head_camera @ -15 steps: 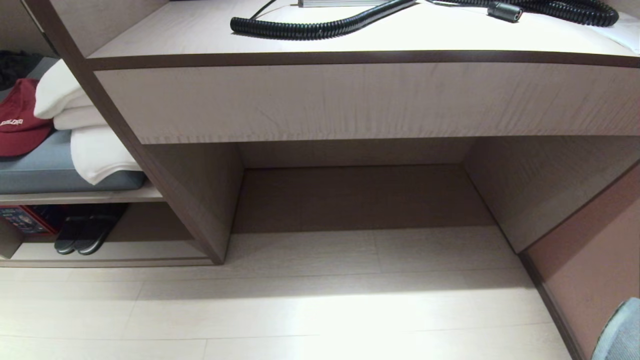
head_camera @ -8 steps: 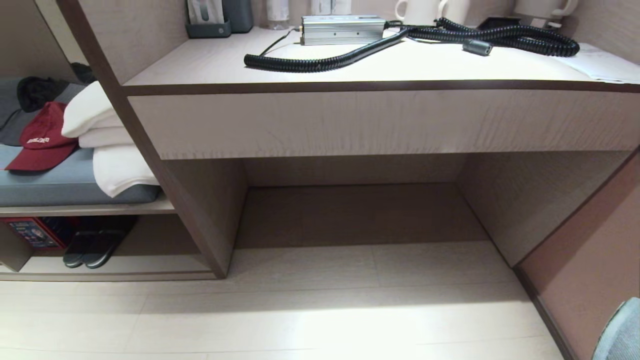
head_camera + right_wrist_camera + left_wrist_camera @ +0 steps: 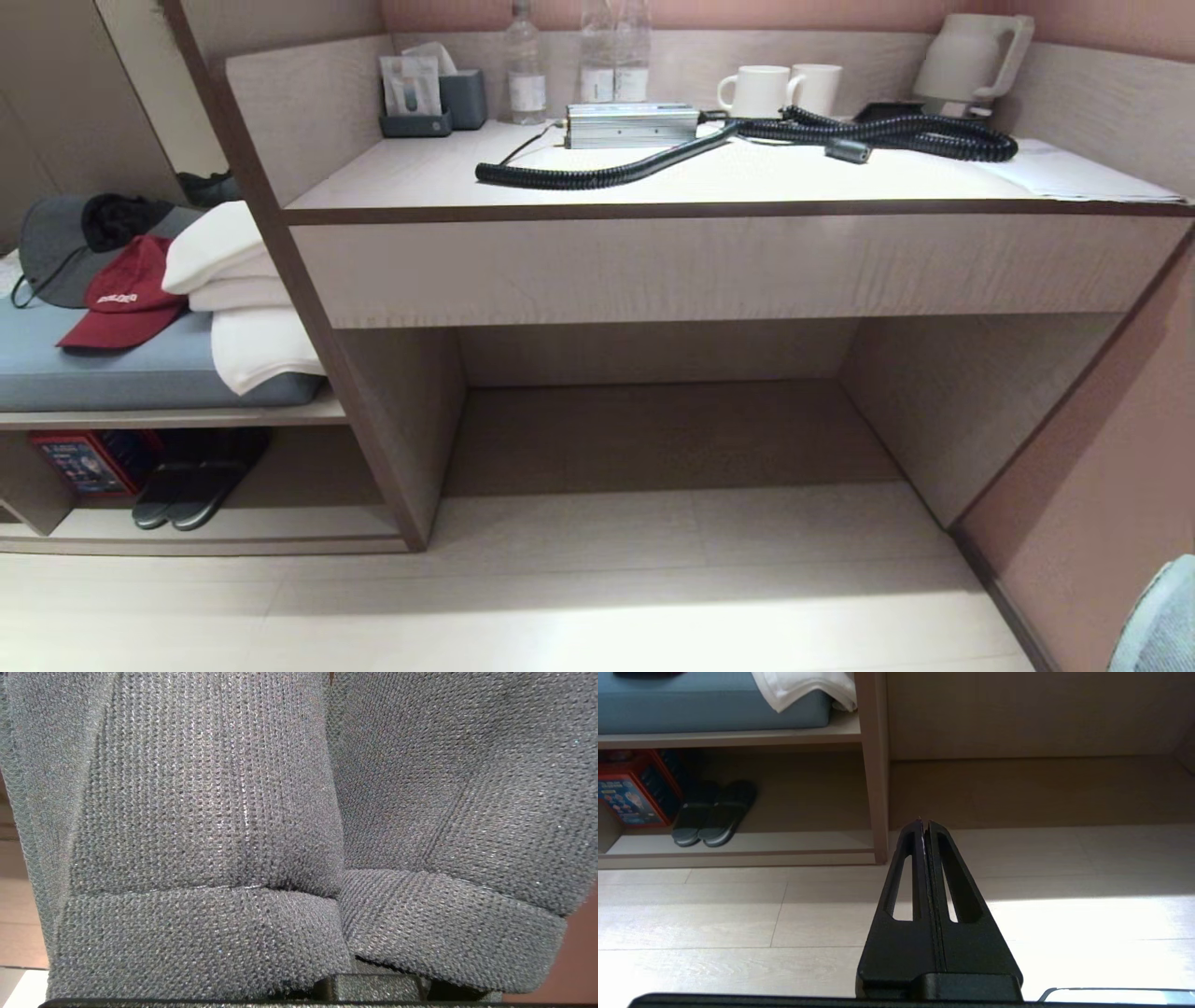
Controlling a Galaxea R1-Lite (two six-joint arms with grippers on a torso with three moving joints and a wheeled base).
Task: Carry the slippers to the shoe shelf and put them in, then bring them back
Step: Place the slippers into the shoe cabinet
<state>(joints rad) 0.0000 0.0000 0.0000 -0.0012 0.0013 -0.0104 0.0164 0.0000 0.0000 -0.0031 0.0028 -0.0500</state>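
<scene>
- Right wrist view: grey knit slippers point(image 3: 299, 826) fill the frame right at the camera, side by side; right gripper's fingers hidden, clamped on them.
- Left gripper point(image 3: 924, 826) fingers pressed together, empty, over the floor point(image 3: 738, 914).
- Shoe shelf point(image 3: 233, 527) low at left, holding a darker pair point(image 3: 187, 490).
- Counter point(image 3: 747, 182) farther back with coiled cable point(image 3: 597, 173).

It looks like a hotel room: a built-in wood-grain desk point(image 3: 709, 266) carries a kettle point(image 3: 971, 58), two white mugs point(image 3: 780, 90) and water bottles point(image 3: 579, 56), beside a cushioned bench point(image 3: 112, 373) stacked with folded white towels point(image 3: 238, 299) and caps point(image 3: 126, 299).
</scene>
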